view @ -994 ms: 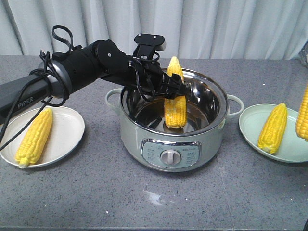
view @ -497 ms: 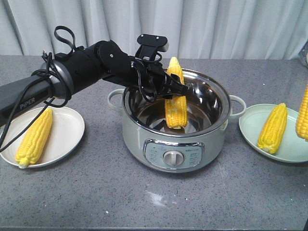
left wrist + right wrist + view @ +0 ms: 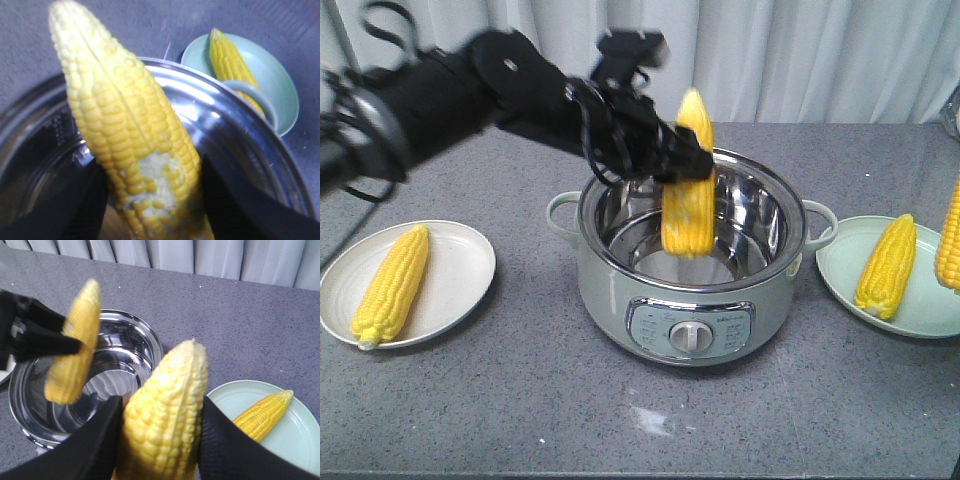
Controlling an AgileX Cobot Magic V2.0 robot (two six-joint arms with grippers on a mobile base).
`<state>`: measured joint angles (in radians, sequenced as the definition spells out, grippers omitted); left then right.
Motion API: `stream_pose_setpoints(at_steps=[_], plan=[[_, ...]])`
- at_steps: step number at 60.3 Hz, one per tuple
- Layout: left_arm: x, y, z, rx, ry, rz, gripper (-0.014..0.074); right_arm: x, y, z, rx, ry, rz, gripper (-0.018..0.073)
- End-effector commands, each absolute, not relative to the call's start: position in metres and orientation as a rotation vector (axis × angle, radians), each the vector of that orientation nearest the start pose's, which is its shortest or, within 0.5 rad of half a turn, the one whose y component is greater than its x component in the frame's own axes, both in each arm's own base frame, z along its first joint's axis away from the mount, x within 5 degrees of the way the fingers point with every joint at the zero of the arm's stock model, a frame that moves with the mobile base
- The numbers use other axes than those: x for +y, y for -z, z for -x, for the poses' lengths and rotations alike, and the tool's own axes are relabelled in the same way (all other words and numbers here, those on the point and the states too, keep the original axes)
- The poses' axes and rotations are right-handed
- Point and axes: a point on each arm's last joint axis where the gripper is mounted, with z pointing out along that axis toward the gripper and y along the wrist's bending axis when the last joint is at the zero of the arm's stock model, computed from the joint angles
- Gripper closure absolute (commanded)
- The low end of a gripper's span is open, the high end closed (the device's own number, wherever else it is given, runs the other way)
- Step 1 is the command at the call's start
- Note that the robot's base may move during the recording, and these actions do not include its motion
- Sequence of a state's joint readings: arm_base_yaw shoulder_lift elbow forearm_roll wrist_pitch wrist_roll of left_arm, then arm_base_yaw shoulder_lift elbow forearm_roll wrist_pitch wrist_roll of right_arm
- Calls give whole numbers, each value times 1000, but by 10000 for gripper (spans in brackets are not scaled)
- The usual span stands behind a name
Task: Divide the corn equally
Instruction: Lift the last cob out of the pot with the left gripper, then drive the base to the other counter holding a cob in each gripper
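One cob [image 3: 688, 218] hangs in left end effector [image 3: 688, 168] above pot [image 3: 772, 300].

The pot [image 3: 690, 300] is shown with a mirror-polished metal interior and a smooth, glossy pale-green shell; the corn [image 3: 688, 200] is seen bumpy and faintly waxy. The cream plate [image 3: 460, 262] at nine o'clock and the green plate [image 3: 835, 260] at three o'clock are rendered smooth and softly sheened. The table [image 3: 520, 400] is seen matt and speckled, the curtain [image 3: 820, 60] at twelve o'clock as pleated cloth.

Front view faces the table [image 3: 520, 400]; both close wrist views look down, sharing the pot [image 3: 610, 290].
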<state>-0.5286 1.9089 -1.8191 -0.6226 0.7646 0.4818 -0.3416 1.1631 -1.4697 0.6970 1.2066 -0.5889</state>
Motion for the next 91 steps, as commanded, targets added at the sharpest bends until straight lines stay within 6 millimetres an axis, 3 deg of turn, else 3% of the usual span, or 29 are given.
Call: stream_pose_setpoints(at_steps=[1, 14, 29, 40, 55, 91], plan=[[-229, -413, -349, 1962, 784, -690, 531, -14, -481, -203, 2039, -361, 259, 437], [-181, -452, -332, 1933, 742, -646, 531, -14, -481, -203, 2041, -363, 260, 437], [-124, -475, -315, 2001, 574, -581, 531, -14, -481, -203, 2041, -363, 260, 437], [-98, -490, -296, 2020, 521, -538, 531, -14, -481, -203, 2041, -360, 264, 437], [-92, -501, -283, 1996, 509, -531, 531, -14, -480, -203, 2043, -362, 266, 437], [-92, -501, -282, 1996, 511, -531, 531, -14, -480, -203, 2044, -362, 266, 437]])
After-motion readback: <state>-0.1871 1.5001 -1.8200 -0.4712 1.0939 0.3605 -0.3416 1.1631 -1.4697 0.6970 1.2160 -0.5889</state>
